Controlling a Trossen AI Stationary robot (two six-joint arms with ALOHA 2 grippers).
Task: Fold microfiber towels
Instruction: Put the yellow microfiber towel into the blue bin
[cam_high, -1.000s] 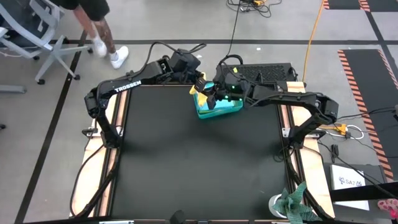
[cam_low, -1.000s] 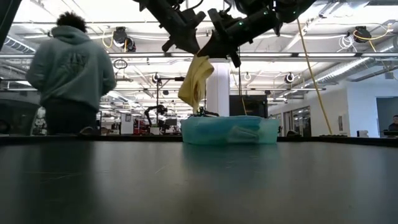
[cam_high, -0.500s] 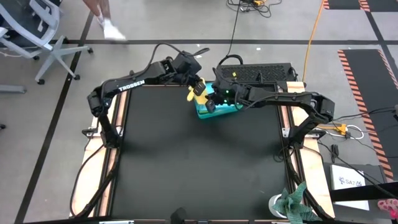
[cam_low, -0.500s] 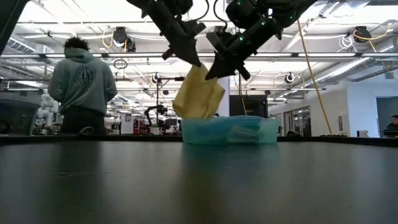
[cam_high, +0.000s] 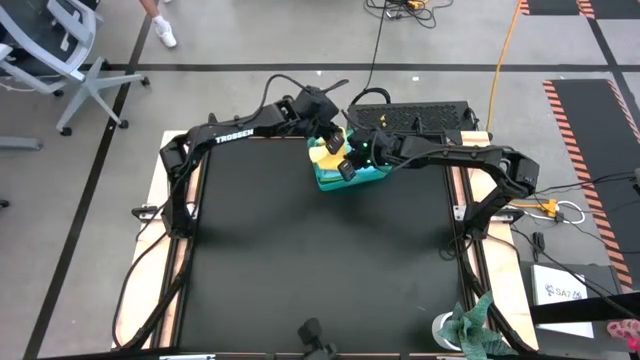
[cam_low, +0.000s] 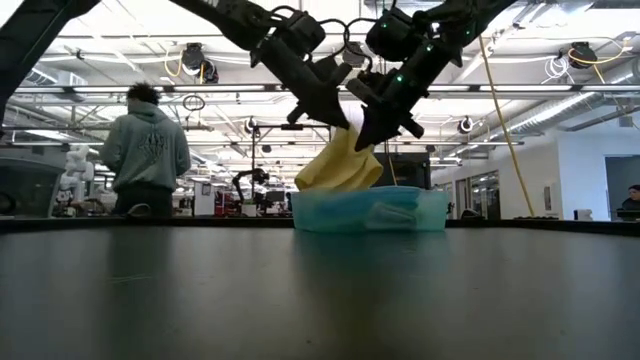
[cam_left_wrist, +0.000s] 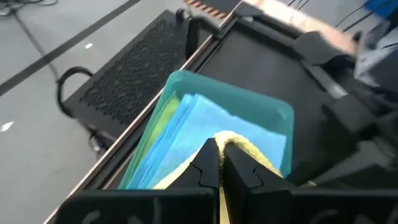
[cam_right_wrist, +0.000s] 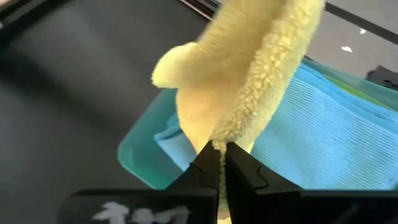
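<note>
A yellow microfiber towel (cam_low: 340, 165) hangs between my two grippers over a teal plastic tray (cam_high: 360, 180) at the table's far edge, middle. My left gripper (cam_high: 328, 142) and my right gripper (cam_high: 345, 165) are both shut on the towel's top. The towel's lower end drops behind the tray wall (cam_low: 370, 212). In the tray lie a light blue towel (cam_left_wrist: 217, 124) and a lime green towel (cam_left_wrist: 163, 118); the blue towel also shows in the right wrist view (cam_right_wrist: 323, 137). My left gripper pinches the yellow towel's upper edge (cam_left_wrist: 231, 144) between its two shut fingers, slanting down from the far left. The towel hangs slack below it over the tray. My right gripper pinches a bunched fold of the yellow towel's top (cam_right_wrist: 219, 138) between its two shut fingers, slanting down from the right. The towel hangs below, its lower end in the tray.
A black perforated box (cam_high: 420, 115) stands behind the tray. A mottled green-and-white rag (cam_high: 470, 320) lies at the near right corner. A person (cam_low: 150, 150) stands in the room beyond the table. The black tabletop (cam_high: 320, 260) stretches toward the near edge.
Both grippers have gone down toward the tray with the yellow towel. The towel hung long and narrow before; now it is bunched between the two grippers and its lower end has sunk behind the tray wall.
</note>
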